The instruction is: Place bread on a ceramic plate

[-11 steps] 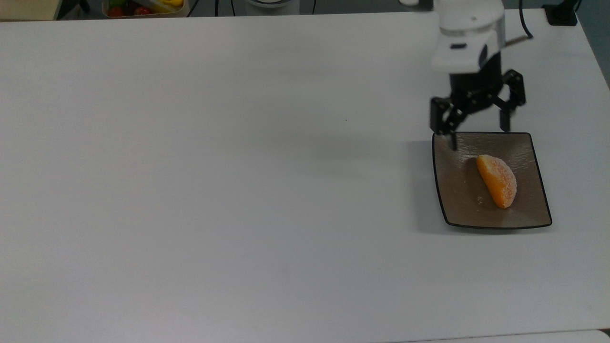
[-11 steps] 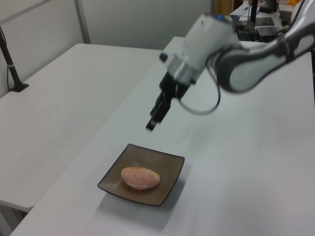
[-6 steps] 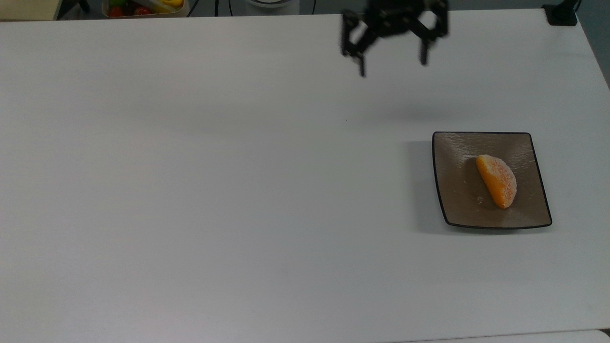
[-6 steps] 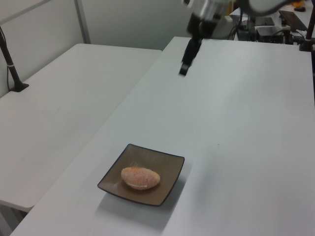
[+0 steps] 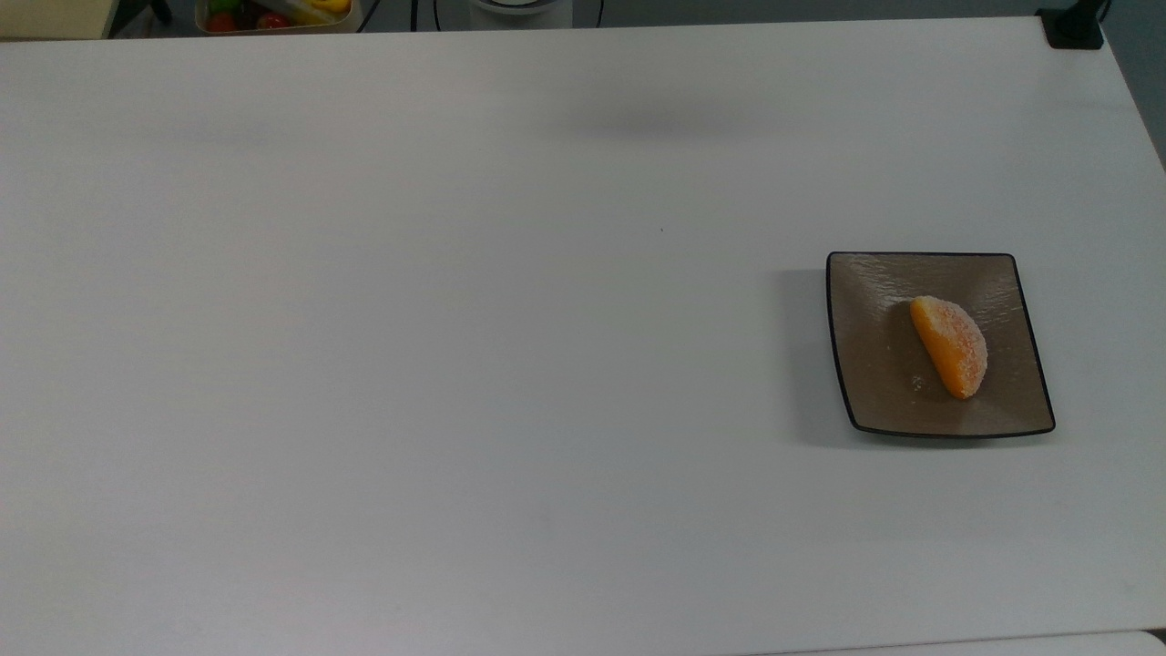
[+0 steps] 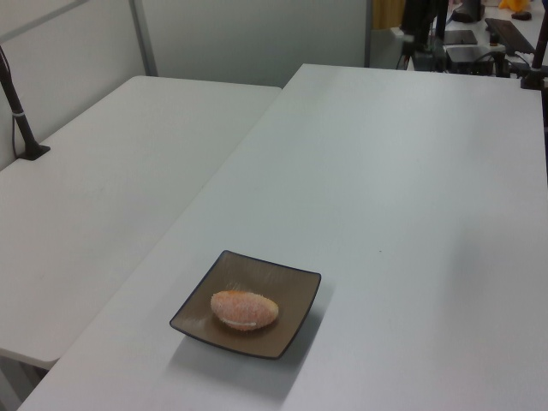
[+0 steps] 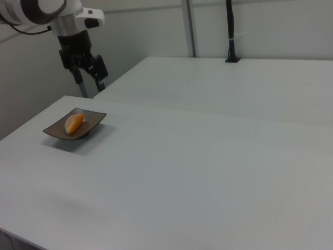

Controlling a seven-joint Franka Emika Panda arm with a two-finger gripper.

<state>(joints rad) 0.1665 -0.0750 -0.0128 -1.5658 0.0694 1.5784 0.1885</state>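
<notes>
Overhead, bread (image 5: 950, 346) on ceramic plate (image 5: 865, 364).

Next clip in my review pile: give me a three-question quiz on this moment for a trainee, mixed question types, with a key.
1. True or false: the bread lies on the ceramic plate.
2. Multiple choice: in the right view, the gripper is (A) clamped on the bread, (B) raised above and behind the plate, holding nothing, (C) resting flat on the table.
3. Fill in: in the top view, the plate sits toward the table's ____ side.

Key
1. True; the bun rests inside the rim, on the half nearer the top view's right.
2. B; its fingers stand apart with nothing between them.
3. Right.
</notes>
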